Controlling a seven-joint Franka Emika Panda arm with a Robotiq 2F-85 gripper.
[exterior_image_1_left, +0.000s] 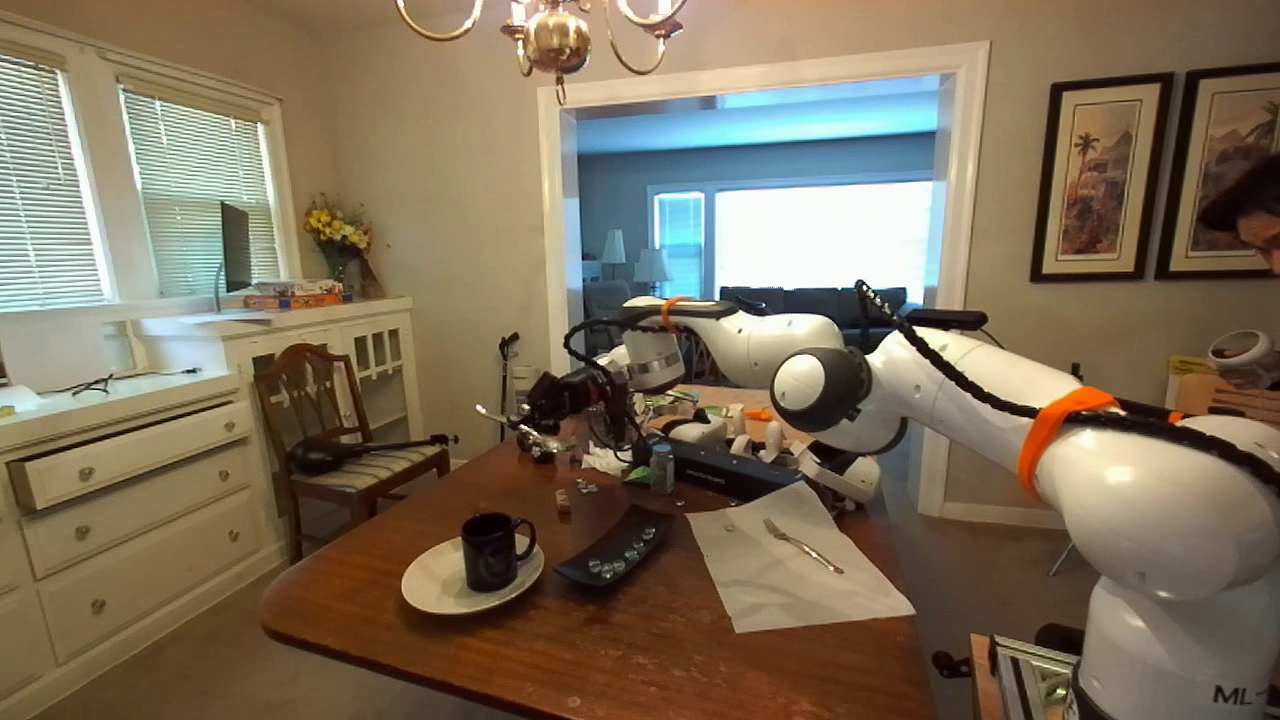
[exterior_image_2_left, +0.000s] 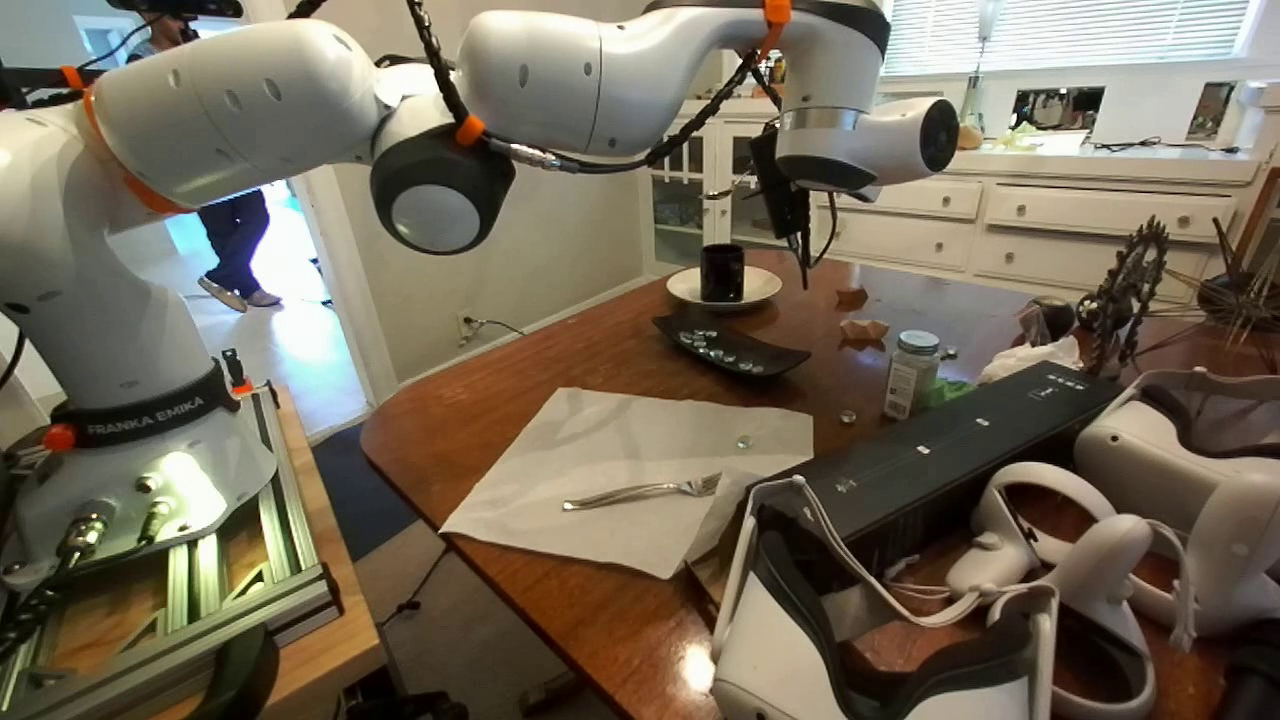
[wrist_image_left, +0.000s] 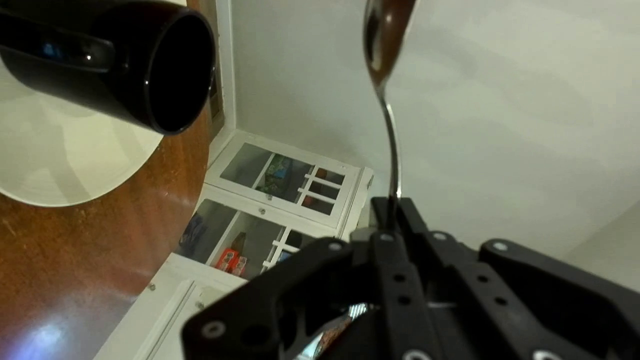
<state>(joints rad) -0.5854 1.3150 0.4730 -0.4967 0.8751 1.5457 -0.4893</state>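
Your gripper (wrist_image_left: 393, 210) has its fingers clenched about the handle of a metal spoon (wrist_image_left: 385, 45); it is held aloft, bowl outward, apart from the black mug (exterior_image_1_left: 490, 555); the mug stands upright on a white plate (exterior_image_1_left: 430, 580) on the wooden table (exterior_image_1_left: 600, 660); just beside the plate, in both exterior views, you find a dark tray (exterior_image_2_left: 775, 360) bearing clear glass beads (exterior_image_1_left: 607, 569); a fork (exterior_image_2_left: 630, 494) rests on a white sheet (exterior_image_2_left: 540, 450).

Exterior views apparently flank the shared table (exterior_image_1_left: 640, 650); the wrist's (rolled) looks along the spoon (wrist_image_left: 384, 52).
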